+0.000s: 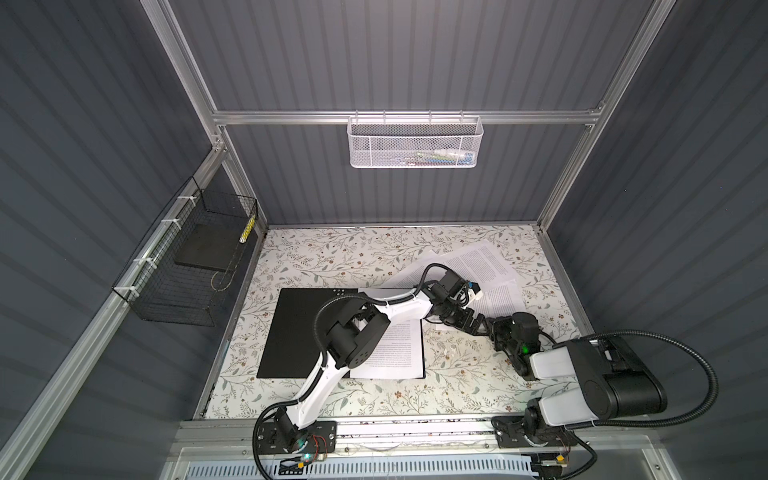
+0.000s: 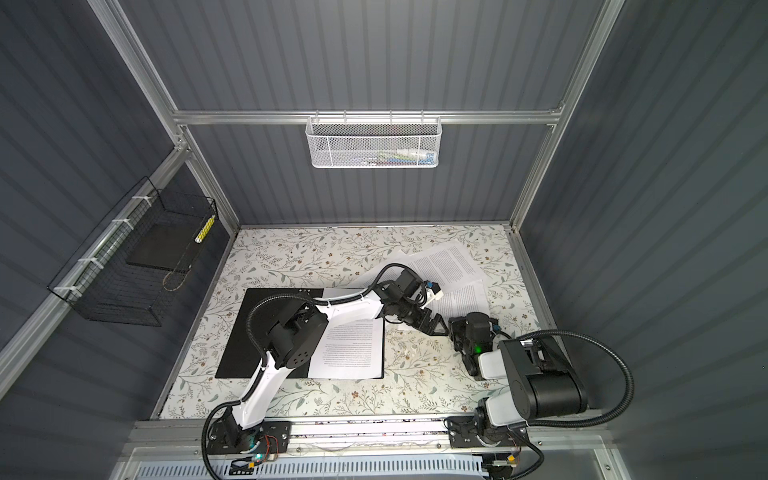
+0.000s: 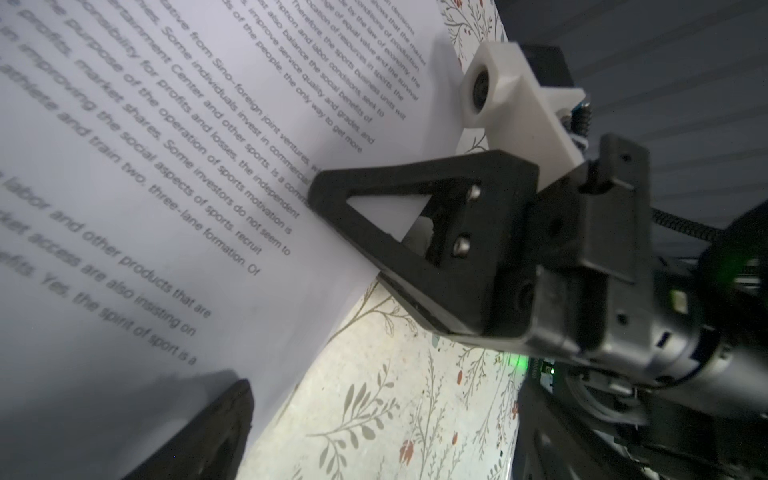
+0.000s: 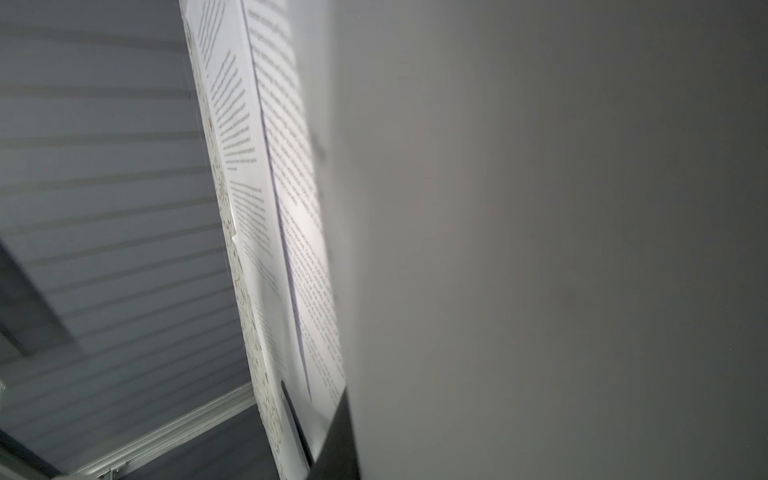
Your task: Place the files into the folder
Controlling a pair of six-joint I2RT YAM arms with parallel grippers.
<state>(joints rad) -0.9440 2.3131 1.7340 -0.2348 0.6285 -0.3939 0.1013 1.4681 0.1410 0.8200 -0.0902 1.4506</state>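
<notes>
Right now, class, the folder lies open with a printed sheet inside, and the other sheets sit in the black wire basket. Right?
No: the other sheets lie loose on the table right of the folder, not in the black wire basket. The rest holds. Both top views show it.

top views: dim, edges bowed | right wrist: files (image 4: 291,249) blurred, grey

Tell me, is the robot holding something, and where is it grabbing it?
The right pincer is shut on a printed sheet of paper, pinching its side edge. The left pincer is open, holding nothing.
</notes>
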